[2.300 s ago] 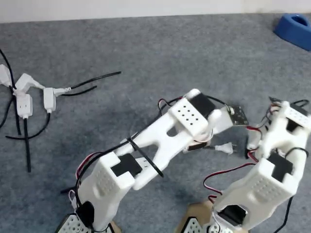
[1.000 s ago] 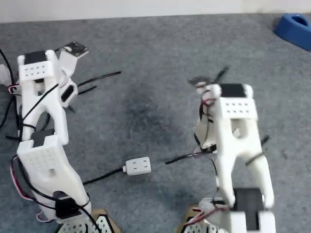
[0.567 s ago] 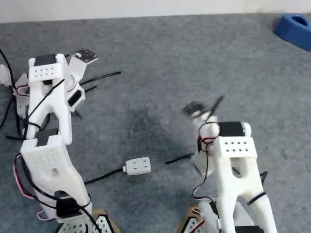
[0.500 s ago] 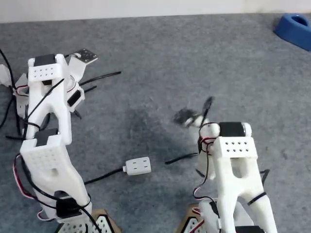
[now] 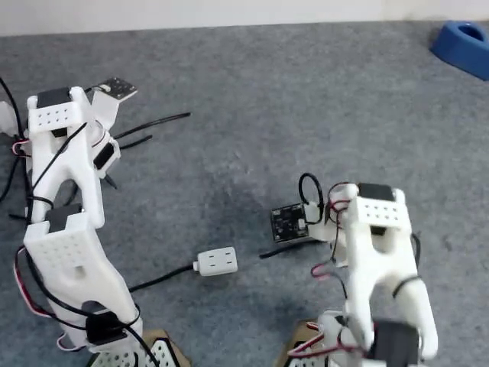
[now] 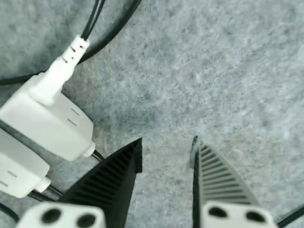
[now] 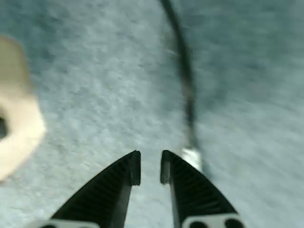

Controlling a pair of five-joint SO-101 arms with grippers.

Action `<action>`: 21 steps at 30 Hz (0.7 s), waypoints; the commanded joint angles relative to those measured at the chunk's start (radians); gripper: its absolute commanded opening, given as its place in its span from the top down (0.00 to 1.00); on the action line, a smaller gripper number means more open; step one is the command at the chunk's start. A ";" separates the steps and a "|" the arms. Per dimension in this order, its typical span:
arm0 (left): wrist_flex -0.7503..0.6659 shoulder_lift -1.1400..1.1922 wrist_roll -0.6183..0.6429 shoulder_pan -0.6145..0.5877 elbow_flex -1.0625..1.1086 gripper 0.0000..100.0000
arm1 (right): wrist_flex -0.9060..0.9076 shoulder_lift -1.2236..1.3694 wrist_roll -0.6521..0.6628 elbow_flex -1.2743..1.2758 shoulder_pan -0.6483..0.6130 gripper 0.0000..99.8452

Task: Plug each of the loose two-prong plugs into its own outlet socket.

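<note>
Room: broad stretch of table (image 5: 252, 99) between the arms and toward the far edge; blue holder (image 5: 462, 42) at far right corner.
Left gripper (image 6: 166, 147): left edge; jaws partly apart, holding nothing; just beside white slotted blocks (image 6: 47, 118).
Right gripper (image 7: 150, 164): near edge; narrow slit, holding nothing; black cord end (image 7: 191, 156) beside one finger.
Outlet socket (image 5: 216, 261): near edge, between arms.

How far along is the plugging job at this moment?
Done: one white plug appears seated in an outlet block beside the open left end effector. In hand: nothing; the right end effector is empty, narrowly open, beside a black cord. Remaining: the outlet socket lying mid-carpet has nothing plugged in.
</note>
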 commanded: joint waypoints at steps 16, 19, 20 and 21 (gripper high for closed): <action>-0.005 -0.056 -0.006 -0.019 -0.002 0.82 | -0.102 0.122 0.023 -0.122 0.119 0.87; -0.005 -0.056 -0.008 -0.019 -0.002 0.82 | -0.071 0.124 0.023 -0.151 0.120 0.87; -0.006 -0.056 -0.008 -0.019 -0.002 0.82 | -0.058 0.122 0.021 -0.160 0.120 0.87; -0.006 -0.056 -0.008 -0.019 -0.002 0.82 | -0.045 0.124 0.023 -0.168 0.119 0.87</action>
